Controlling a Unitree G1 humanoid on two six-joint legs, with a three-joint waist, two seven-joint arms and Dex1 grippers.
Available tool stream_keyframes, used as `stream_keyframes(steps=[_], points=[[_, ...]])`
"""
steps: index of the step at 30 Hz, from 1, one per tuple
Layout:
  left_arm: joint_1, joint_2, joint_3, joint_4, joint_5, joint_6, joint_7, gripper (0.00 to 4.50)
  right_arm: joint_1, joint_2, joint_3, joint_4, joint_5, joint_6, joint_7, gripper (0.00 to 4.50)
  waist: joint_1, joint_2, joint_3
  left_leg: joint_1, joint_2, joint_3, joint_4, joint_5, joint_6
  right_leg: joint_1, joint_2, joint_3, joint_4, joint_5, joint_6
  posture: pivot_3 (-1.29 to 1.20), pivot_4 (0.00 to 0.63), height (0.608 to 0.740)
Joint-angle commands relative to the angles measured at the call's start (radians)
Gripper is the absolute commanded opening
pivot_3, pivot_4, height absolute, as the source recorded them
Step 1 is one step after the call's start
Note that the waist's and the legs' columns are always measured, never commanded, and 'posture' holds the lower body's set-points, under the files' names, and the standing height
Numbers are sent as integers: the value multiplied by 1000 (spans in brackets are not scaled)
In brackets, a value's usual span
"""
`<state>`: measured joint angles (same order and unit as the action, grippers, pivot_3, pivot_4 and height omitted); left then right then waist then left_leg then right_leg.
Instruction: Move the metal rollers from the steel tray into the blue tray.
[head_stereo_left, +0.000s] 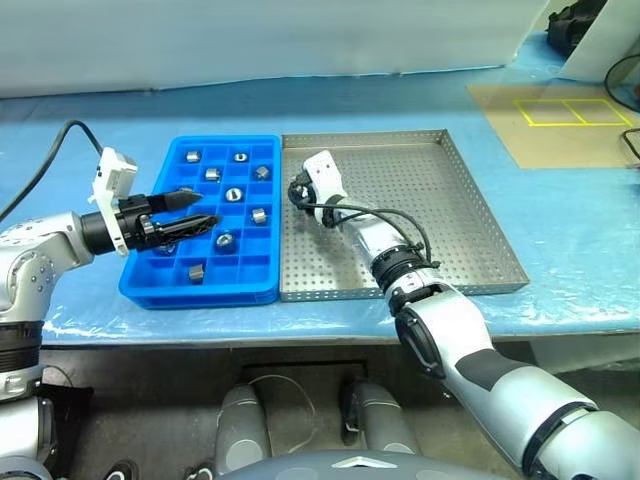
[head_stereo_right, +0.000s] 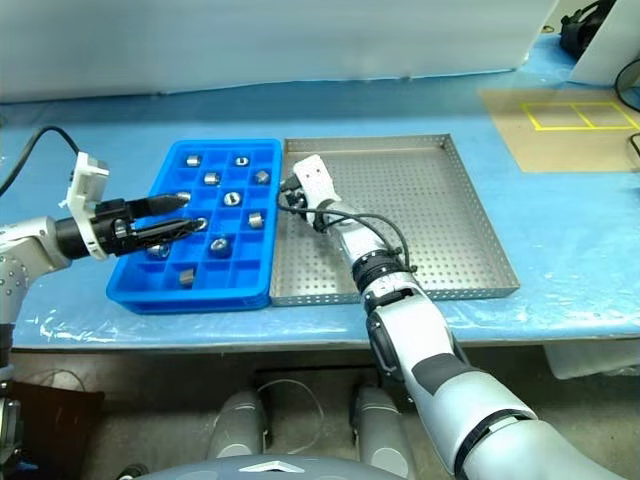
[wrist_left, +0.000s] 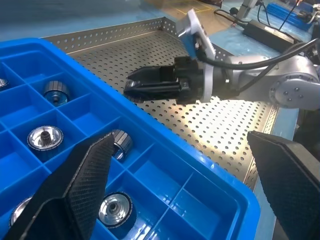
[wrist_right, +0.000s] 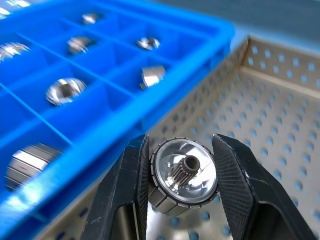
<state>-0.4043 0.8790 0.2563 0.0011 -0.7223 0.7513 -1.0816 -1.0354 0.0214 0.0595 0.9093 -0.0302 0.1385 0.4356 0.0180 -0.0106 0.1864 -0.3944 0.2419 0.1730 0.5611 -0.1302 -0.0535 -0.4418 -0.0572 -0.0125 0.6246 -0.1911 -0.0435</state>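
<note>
My right gripper (wrist_right: 181, 142) is shut on a shiny metal roller (wrist_right: 183, 172) with a toothed centre hole. It holds the roller just above the left part of the steel tray (head_stereo_left: 455, 205), close to the blue tray's rim; the gripper (head_stereo_left: 297, 192) points toward that tray. The blue tray (head_stereo_left: 150, 285) lies to the left of the steel tray, touching it. Several metal rollers (head_stereo_left: 234, 195) sit in its square compartments, one to a cell. My left gripper (head_stereo_left: 203, 208) hovers open over the middle of the blue tray with nothing between its fingers (wrist_left: 90, 170).
Both trays rest on a table under a blue cover (head_stereo_left: 580, 250), near its front edge. A tan board with yellow taped squares (head_stereo_left: 560, 115) lies at the back right. A black cable (head_stereo_left: 45, 165) trails from my left wrist.
</note>
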Motion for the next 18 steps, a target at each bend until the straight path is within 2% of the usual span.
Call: stream_keyframes(steps=[1, 6, 10, 15, 18], points=[[-7, 68, 32, 4, 12, -18, -50, 4500, 26, -26, 41, -206, 35, 54, 139, 1511, 0, 0, 0, 0, 0, 0, 0, 0, 0, 0, 0, 0, 0, 0, 0, -166, 150, 740], [1, 114, 47, -2, -7, -4, -89, 4500, 93, -88, 97, -477, 143, 212, 394, 1511, 3, 0, 0, 0, 0, 0, -1, 0, 0, 0, 0, 0, -1, 0, 0, -158, 150, 740], [25, 103, 47, -43, -19, -1, -87, 4500, 149, -160, 150, -640, 239, 312, 606, 1511, 10, 0, 0, 0, 0, 0, -1, 0, 0, 0, 0, 0, -1, 0, 0, -150, 150, 740], [36, 76, 41, -60, -18, -5, -67, 4500, 164, -169, 196, -628, 271, 371, 689, 1511, 19, 0, 0, 4, 0, 0, -1, 0, 0, 2, 0, 0, 0, 0, 0, -146, 150, 740], [39, 73, 44, -65, -23, 6, -66, 4500, 152, -137, 211, -548, 256, 365, 683, 1511, 20, 0, 0, 4, 0, 0, -1, 0, 0, 2, 0, 0, 0, 0, 0, -143, 150, 740]])
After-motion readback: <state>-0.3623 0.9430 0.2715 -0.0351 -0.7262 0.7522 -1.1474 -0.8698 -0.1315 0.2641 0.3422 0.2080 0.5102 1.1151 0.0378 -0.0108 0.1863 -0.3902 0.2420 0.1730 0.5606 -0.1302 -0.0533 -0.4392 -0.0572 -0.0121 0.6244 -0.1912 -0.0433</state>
